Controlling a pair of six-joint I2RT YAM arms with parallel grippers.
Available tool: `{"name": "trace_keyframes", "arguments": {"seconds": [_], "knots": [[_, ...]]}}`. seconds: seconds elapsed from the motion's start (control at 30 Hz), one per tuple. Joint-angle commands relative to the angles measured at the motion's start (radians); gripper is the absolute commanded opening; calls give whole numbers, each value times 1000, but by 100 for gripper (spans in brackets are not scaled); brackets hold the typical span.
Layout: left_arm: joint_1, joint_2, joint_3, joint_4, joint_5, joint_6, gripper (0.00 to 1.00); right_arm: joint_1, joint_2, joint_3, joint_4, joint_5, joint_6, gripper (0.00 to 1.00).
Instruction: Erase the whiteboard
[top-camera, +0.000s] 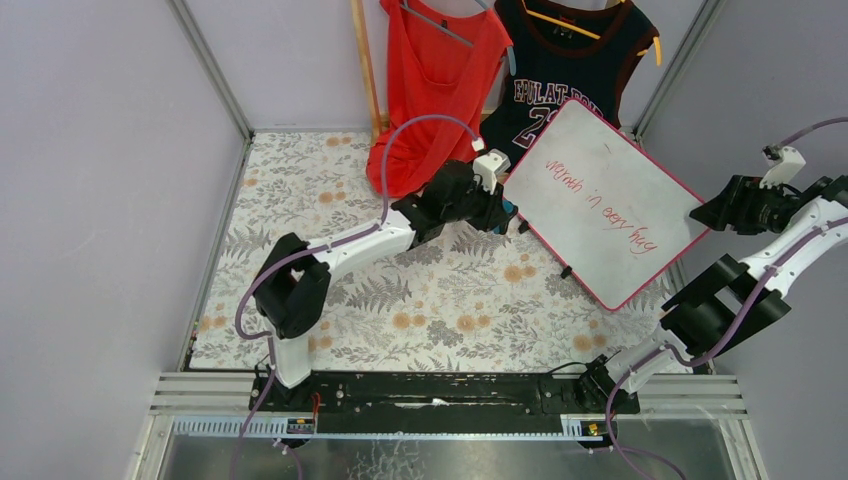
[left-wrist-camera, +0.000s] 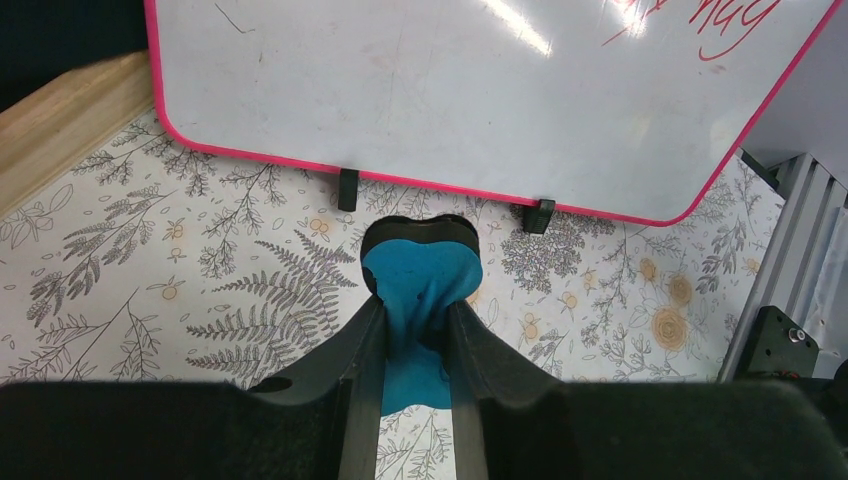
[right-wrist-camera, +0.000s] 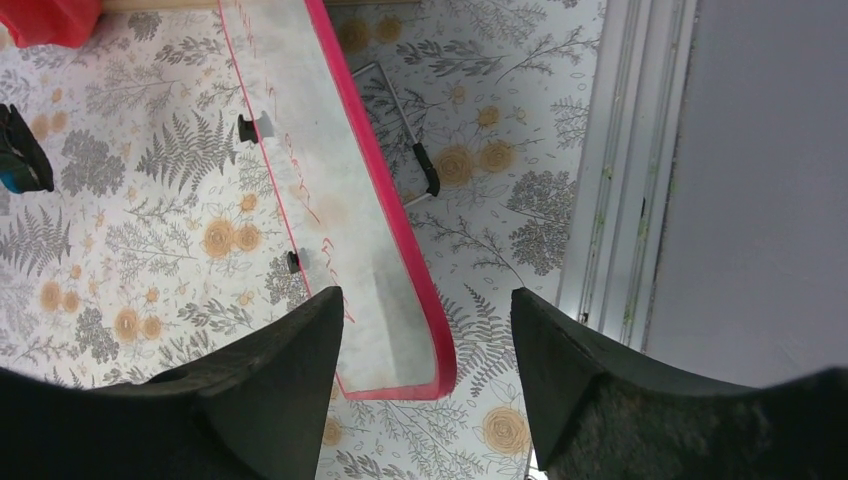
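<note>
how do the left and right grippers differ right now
The left gripper is shut on the blue eraser; the right gripper is open and empty. The left gripper faces the whiteboard's footed edge; the right gripper looks down on its corner. Both are black.

The right gripper (right-wrist-camera: 425, 298) hangs with its fingers spread wide, a rounded corner of the whiteboard (right-wrist-camera: 320, 190) showing between them. The board stands near the worktop's right edge, seen almost edge-on, with faint red writing on its face.
</note>
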Motion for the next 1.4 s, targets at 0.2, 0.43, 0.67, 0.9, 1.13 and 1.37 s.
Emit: {"name": "trace_keyframes", "arguments": {"seconds": [0.2, 0.43, 0.67, 0.9, 1.13, 1.37], "knots": [[-16, 10, 30, 25, 7, 3, 0, -33, 65, -110, 3, -53, -69, 65], [-17, 10, 19, 26, 1, 8, 0, -33, 81, -109, -3, -78, -74, 61], [-17, 42, 48, 30, 15, 9, 0, -34, 96, -95, -10, -77, -69, 50], [-20, 96, 129, 3, 23, 26, 0, -33, 88, -100, -6, -62, -70, 42], [-20, 142, 218, -35, 30, 44, 0, -34, 86, -97, -10, -55, -71, 29], [-22, 160, 245, -36, 31, 38, 0, -34, 80, -97, -21, -46, -87, 17]]}}
